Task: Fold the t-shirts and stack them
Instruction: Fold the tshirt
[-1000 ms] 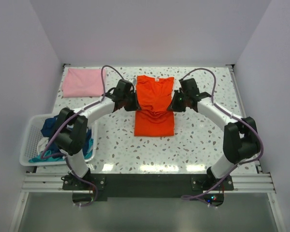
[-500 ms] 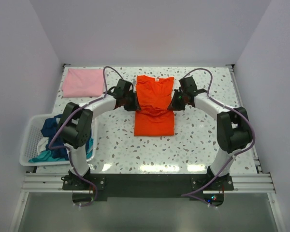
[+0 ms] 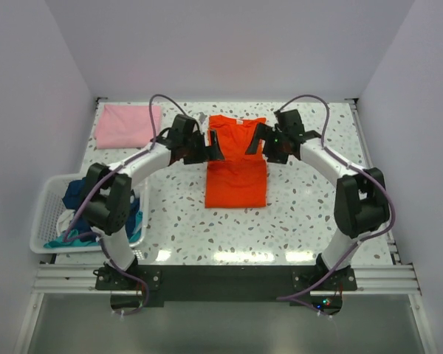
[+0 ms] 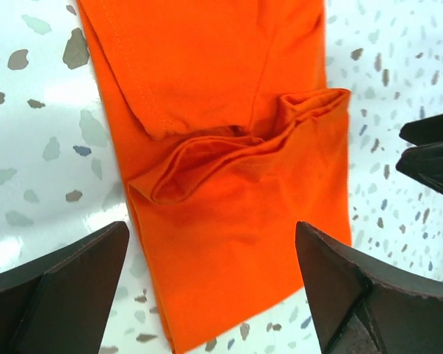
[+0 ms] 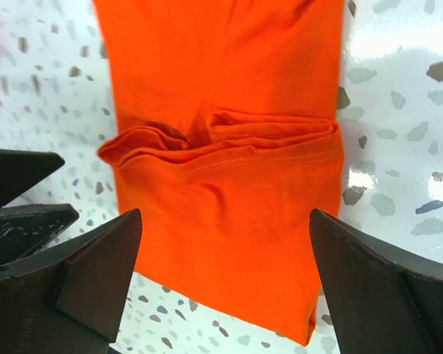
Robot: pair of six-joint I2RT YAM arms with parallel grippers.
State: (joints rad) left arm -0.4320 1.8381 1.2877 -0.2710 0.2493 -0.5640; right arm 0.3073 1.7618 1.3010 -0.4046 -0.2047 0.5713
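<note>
Orange-red t-shirt (image 3: pixel 236 184) lies folded, bunched mid-length; left gripper (image 4: pixel 210 236) and right gripper (image 5: pixel 225 221) gape apart.

The left arm (image 3: pixel 144 166) and the right arm (image 3: pixel 321 164) were each extended forward from the base and bowed inward, with the wrists facing one another. The left gripper (image 3: pixel 210 144) stood with its jaws spread wide, gripping nothing. The right gripper (image 3: pixel 259 142) was in the same condition, near the left gripper but not touching it.
</note>
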